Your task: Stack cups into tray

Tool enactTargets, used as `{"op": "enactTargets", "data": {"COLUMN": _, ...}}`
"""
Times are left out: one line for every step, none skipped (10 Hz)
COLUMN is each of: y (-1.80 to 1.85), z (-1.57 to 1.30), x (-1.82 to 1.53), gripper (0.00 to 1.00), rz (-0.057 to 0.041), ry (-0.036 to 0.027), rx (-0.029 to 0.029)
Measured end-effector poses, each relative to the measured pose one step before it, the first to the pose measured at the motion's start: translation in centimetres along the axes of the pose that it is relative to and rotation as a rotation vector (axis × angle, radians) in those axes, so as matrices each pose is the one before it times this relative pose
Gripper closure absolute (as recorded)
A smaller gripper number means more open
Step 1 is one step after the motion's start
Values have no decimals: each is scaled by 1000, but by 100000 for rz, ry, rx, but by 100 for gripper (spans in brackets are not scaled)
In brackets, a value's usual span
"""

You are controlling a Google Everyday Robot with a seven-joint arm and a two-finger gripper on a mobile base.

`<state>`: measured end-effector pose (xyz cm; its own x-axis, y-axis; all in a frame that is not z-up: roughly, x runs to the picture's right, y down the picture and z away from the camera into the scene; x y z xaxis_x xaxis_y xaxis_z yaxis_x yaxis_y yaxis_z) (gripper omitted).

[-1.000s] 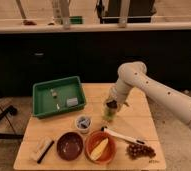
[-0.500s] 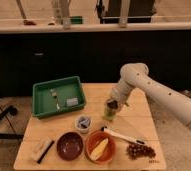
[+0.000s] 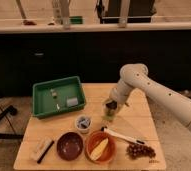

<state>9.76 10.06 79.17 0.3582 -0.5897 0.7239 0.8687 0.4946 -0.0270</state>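
Note:
The green tray [image 3: 41, 92] stands at the table's back left and holds a few small items. The grey-blue cup [image 3: 83, 123] stands upright in front of the tray, near the bowls. The pale yellow-green cup [image 3: 109, 114] stands on the table right of centre. My gripper [image 3: 110, 105] comes down from the white arm [image 3: 139, 80] and sits directly over this cup, hiding its top.
A brown bowl [image 3: 70, 145] and an orange bowl [image 3: 100, 147] with a yellow piece inside stand at the front. A white-handled utensil [image 3: 121, 135] and dark grapes [image 3: 140, 150] lie front right. A brush [image 3: 41, 149] lies front left. A dark counter runs behind.
The gripper has opened; it stays at the pale yellow-green cup.

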Motion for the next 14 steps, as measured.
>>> {"op": "enactTargets", "data": {"y": 30, "z": 56, "x": -123, "gripper": 20, "rz": 237, "ry": -365, "rx": -273}}
{"op": "enactTargets", "data": {"y": -10, "z": 70, "x": -144, "gripper": 20, "rz": 166, "ry": -315, "rx": -184}}
{"op": "enactTargets", "data": {"y": -58, "z": -25, "x": -137, "gripper": 20, "rz": 26, "ry": -129, "rx": -68}}
{"op": "enactTargets", "data": {"y": 18, "z": 22, "x": -127, "gripper": 20, "rz": 105, "ry": -126, "rx": -272}}
{"op": "enactTargets", "data": {"y": -26, "z": -24, "x": -111, "gripper": 20, "rz": 199, "ry": 19, "rx": -181}}
{"op": "enactTargets", "data": {"y": 12, "z": -28, "x": -58, "gripper": 20, "rz": 161, "ry": 134, "rx": -169}}
{"op": "enactTargets", "data": {"y": 225, "z": -91, "x": -84, "gripper": 20, "rz": 800, "ry": 753, "rx": -335}}
{"op": "enactTargets", "data": {"y": 463, "z": -72, "x": -114, "gripper": 20, "rz": 1001, "ry": 665, "rx": -440}}
{"op": "enactTargets", "data": {"y": 392, "z": -42, "x": -128, "gripper": 20, "rz": 889, "ry": 532, "rx": -68}}
{"op": "enactTargets", "data": {"y": 778, "z": -37, "x": -103, "gripper": 20, "rz": 1649, "ry": 777, "rx": -270}}
{"op": "enactTargets", "data": {"y": 537, "z": -28, "x": -39, "gripper": 20, "rz": 1016, "ry": 478, "rx": -107}}
{"op": "enactTargets", "data": {"y": 431, "z": 3, "x": -48, "gripper": 20, "rz": 788, "ry": 527, "rx": 124}}
{"op": "enactTargets", "data": {"y": 259, "z": -85, "x": -38, "gripper": 20, "rz": 374, "ry": 590, "rx": 90}}
{"op": "enactTargets", "data": {"y": 134, "z": -111, "x": 23, "gripper": 20, "rz": 285, "ry": 542, "rx": 286}}
